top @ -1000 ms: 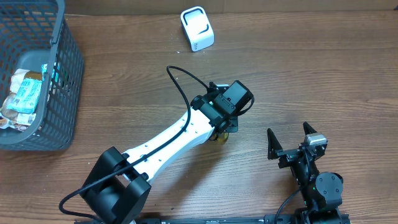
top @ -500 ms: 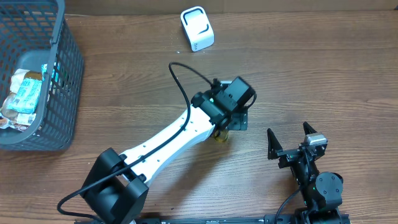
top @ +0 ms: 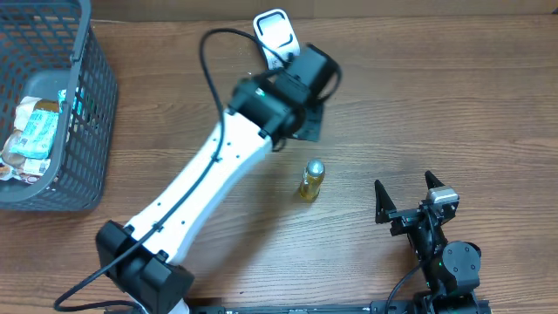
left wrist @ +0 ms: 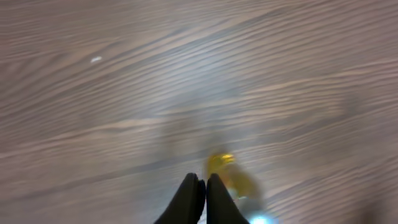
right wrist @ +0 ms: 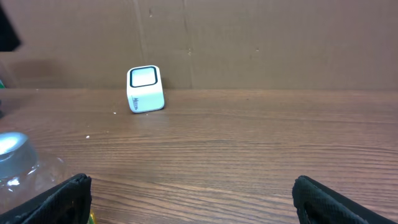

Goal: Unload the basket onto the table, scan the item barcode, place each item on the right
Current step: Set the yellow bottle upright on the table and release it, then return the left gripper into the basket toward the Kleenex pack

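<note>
Two claws, both empty: left claw [left wrist: 200, 182] pinched shut above table [top: 436, 105], between white scanner [top: 277, 37] and small yellow bottle [top: 310, 180]. Bottle standing on wood, untouched, mid-table; right claw [top: 406, 195] spread wide, off to bottle's right. Grey basket [top: 87, 105] at left edge.

Table [top: 471, 96] contents — four positions.
Basket [top: 96, 96] far left (packets [top: 30, 135] inside); scanner [top: 271, 23] back centre; bottle [top: 311, 180] mid-table, before it; right gripper [top: 403, 183] front right.
</note>
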### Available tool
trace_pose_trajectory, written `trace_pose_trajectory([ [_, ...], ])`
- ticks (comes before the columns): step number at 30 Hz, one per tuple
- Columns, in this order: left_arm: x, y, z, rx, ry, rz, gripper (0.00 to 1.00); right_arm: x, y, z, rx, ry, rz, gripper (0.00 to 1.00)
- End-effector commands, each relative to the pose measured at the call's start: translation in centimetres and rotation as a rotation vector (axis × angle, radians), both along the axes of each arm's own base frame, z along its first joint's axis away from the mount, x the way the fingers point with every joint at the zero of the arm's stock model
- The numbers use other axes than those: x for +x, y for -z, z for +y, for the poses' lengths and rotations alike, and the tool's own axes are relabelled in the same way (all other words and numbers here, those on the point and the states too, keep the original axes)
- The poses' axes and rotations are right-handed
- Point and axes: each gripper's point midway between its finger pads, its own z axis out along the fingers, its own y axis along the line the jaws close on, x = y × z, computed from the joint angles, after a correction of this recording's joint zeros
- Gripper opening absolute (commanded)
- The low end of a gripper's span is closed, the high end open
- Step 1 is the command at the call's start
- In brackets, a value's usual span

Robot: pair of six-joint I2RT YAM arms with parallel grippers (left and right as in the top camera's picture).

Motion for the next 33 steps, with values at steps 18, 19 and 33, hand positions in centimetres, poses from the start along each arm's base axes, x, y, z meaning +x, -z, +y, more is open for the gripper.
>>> trace_pose_trajectory([
  [18,1.4,-1.7,18.1,0.134,-0.249,0.111,0.04,0.1,0.5,-0.2,-0.006,0.011,0.009,1.0],
  [19,1.7,-2.5,18.6,0.125,-0.257,0.078,0.04,0.1,0.5,-0.2,-0.006,0.012,0.009,1.0],
  [33,4.3,-14.2,33.3,0.285,-0.67,-0.439,0.63,0.1,0.5,-0.2,-0.006,0.012,0.009,1.0],
])
